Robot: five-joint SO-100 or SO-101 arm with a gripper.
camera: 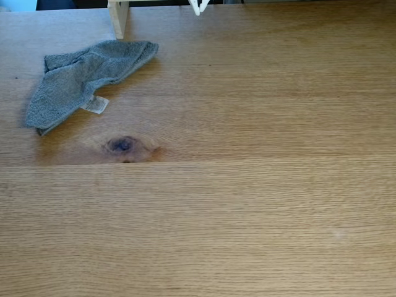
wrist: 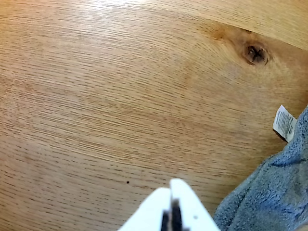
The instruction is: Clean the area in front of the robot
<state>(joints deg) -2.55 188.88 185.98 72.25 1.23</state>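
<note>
Grey cloth (camera: 86,77) on wooden tabletop (camera: 247,204).

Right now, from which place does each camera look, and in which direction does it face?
Fixed view: sits raised at the near side, looks down across the wooden tabletop toward its far edge; white tips of the robot show at the top edge.
Wrist view: rides on the arm, looks down at the tabletop; the closed white fingers enter from the bottom edge.
Shared: the grey cloth with its white tag, and the dark knot.
</note>
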